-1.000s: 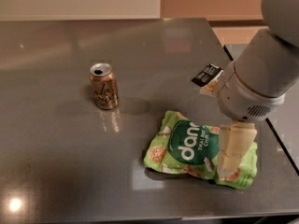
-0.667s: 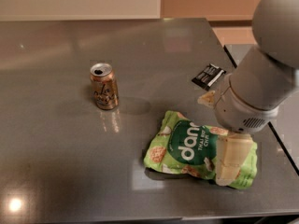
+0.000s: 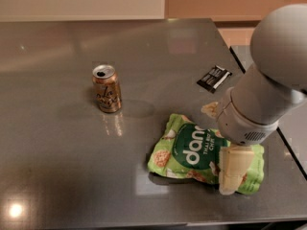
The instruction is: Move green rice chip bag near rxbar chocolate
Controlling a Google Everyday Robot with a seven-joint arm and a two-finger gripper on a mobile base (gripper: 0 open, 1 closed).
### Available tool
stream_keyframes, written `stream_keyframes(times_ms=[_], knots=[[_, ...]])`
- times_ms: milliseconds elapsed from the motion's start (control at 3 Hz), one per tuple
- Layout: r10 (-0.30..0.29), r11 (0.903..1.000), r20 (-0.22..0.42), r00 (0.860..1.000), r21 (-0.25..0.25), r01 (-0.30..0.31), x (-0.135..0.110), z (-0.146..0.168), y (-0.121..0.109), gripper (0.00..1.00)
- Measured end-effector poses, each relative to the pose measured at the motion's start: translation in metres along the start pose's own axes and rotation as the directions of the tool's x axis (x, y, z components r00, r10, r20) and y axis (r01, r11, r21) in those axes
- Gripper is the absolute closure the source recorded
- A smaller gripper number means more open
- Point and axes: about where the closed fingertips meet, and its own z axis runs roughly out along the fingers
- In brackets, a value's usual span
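The green rice chip bag (image 3: 192,150) lies flat on the grey table (image 3: 57,143), front right of centre, with its dark green "dang" circle facing up. The rxbar chocolate (image 3: 214,77), a small black wrapper with white stripes, lies farther back and to the right, near the table's right edge, apart from the bag. My gripper (image 3: 232,174) hangs from the large grey arm (image 3: 268,95) and sits over the right part of the bag, covering that end. The arm hides part of the bag's upper right corner.
A gold-orange drink can (image 3: 106,88) stands upright to the left of the bag, well apart from it. The table's right edge (image 3: 240,66) runs just past the rxbar, with a dark surface beyond it. The table's front edge is just below the bag.
The arm has moved lower, and the gripper has come straight down over the bag's right end. The bag, bar and can have not moved.
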Motion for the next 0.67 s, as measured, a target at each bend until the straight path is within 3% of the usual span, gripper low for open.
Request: stream_keyframes(times_ms=[667], knots=[[-0.015,0.9999,-0.028,1.0,-0.006,0.015,0.0051,0.009,0.0057,0.41]])
